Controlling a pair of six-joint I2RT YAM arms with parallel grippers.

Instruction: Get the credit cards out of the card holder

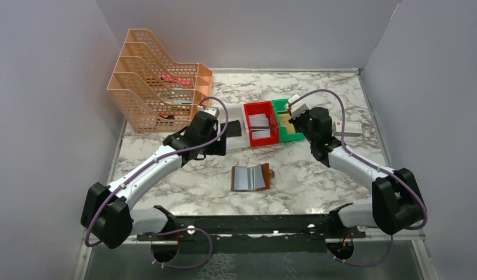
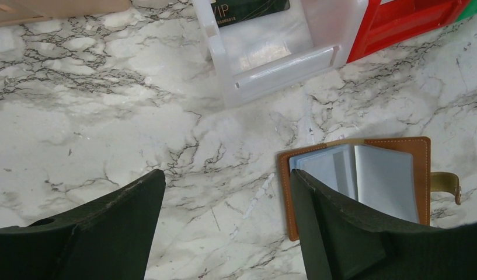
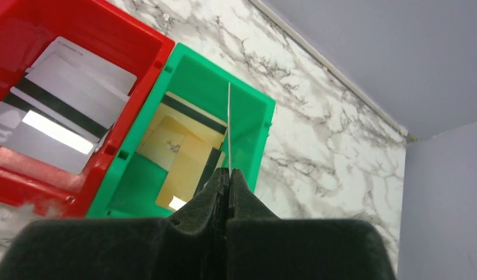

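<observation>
On the marble table [image 1: 183,186], seen from above, the card holder [image 1: 250,178] is laid open at the centre of the frame, its pale sleeves facing up. It lies apart from both arms. The left gripper [image 1: 217,144] is held left of centre, beside the clear white bin [image 1: 234,129]. The right gripper [image 1: 294,119] is held over the green bin [image 1: 285,121], which stands touching the red bin [image 1: 262,123]. An orange mesh file rack [image 1: 157,87] is seen at upper left, and a small white box [image 1: 348,128] at the right.

In the left wrist view, the left gripper [image 2: 227,181] is seen released. Its two dark fingers [image 2: 125,221] are spread wide above bare marble with nothing between them. The card holder [image 2: 370,172] is found at lower right, partly hidden behind the right-hand finger, with its closing tab [image 2: 449,184] at the right edge. The clear white bin [image 2: 282,64] is seen at the top, with a black card [image 2: 253,7] marked VIP in it. A corner of the red bin [image 2: 411,23] is seen at upper right.

In the right wrist view, the right gripper [image 3: 229,175] is clenched on a thin card [image 3: 229,125]. The card is seen edge-on as a pale vertical line and is held upright over the green bin [image 3: 250,134]. Gold-yellow cards [image 3: 177,151] are piled in that bin. In the red bin [image 3: 136,35] at the left, white and grey striped cards [image 3: 72,105] are stacked loosely.
</observation>
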